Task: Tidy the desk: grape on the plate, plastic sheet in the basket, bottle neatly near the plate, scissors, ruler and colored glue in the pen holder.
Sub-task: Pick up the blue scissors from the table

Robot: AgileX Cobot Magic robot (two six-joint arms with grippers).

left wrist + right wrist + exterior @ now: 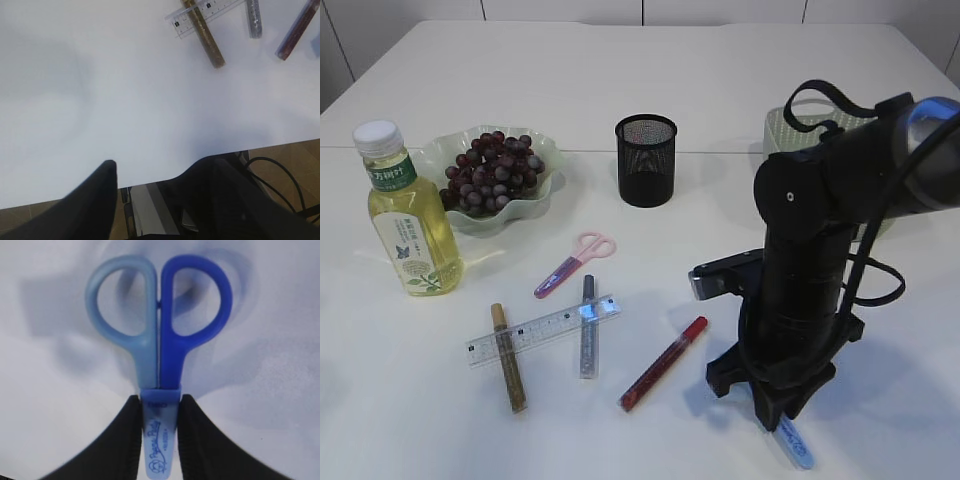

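My right gripper (160, 402) is shut on the sheathed blades of the blue scissors (172, 355), whose handles point away from it. In the exterior view it (782, 415) points down at the table's front right, the blue scissors (798, 447) sticking out beneath. My left gripper (152, 170) hangs open and empty over the table's front edge. Pink scissors (578, 262), a clear ruler (542, 330) and gold (508, 358), silver (587, 325) and red (664, 363) glue sticks lie mid-table. Grapes (492, 170) fill the green plate (455, 218), with the bottle (410, 215) upright to its left. The plastic sheet is out of view.
The black mesh pen holder (646, 160) stands behind the loose items. A pale green basket (782, 128) sits at the back right, partly hidden by my right arm. The ruler (205, 12) and gold glue (205, 35) lie far ahead of the left gripper.
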